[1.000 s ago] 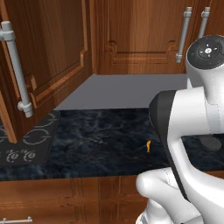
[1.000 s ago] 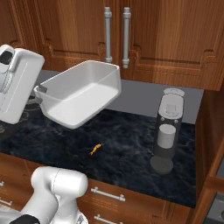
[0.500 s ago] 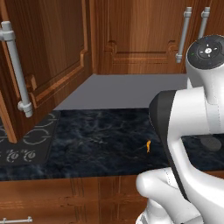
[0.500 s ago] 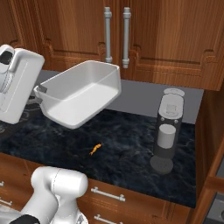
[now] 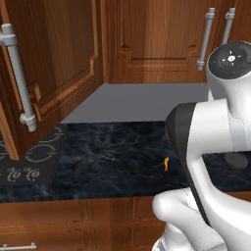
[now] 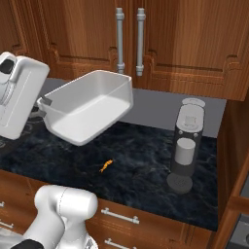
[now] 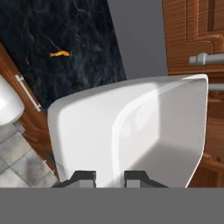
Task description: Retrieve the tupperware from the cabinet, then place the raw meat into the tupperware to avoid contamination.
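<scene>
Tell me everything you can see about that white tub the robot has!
The tupperware is a white, smooth, plastic-looking tub, fairly deep and oblong, with rounded corners and walls that flare outward. It is empty. It hangs tilted in the air above the dark counter, not resting on it. The gripper is shut on one rim of it, with a dark fingertip on each side of the wall. The tiny orange raw meat lies on the counter below, apart from it.

One tupperware (image 6: 92, 109), one raw meat sliver (image 6: 105, 166), one coffee machine (image 6: 186, 144), two paired cabinet handles (image 6: 129, 40).
</scene>
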